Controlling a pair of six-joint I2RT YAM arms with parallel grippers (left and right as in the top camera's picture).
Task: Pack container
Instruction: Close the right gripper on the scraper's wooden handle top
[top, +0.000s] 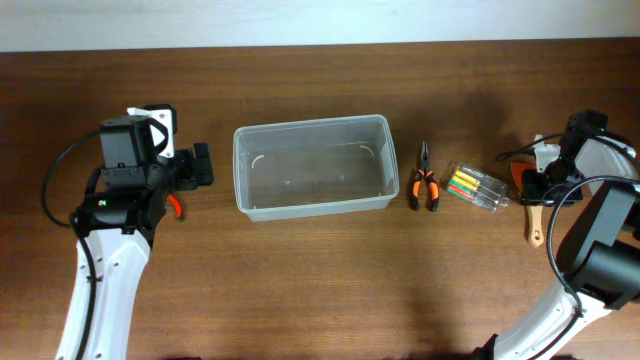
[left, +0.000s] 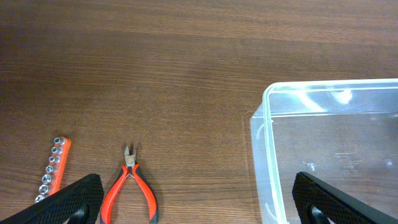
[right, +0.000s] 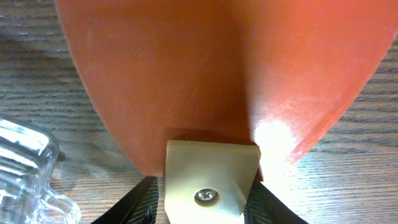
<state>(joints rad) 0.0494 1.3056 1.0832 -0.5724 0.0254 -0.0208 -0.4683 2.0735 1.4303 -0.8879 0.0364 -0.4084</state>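
The clear plastic container (top: 310, 124) stands empty at the table's middle; its corner shows in the left wrist view (left: 267, 137). My left gripper (top: 200, 168) is open and empty just left of it, its fingers (left: 199, 211) spread above red-handled pliers (left: 129, 190) and the container's edge. My right gripper (top: 545, 185) is at the far right, shut on the cream neck of an orange-bladed scraper (right: 211, 68) with a wooden handle (top: 536, 225), which lies on the table.
An orange strip of sockets (left: 53, 171) lies left of the red pliers. Orange-and-black pliers (top: 424, 188) and a clear case of coloured bits (top: 476, 187) lie right of the container; the case's corner shows in the right wrist view (right: 25, 174).
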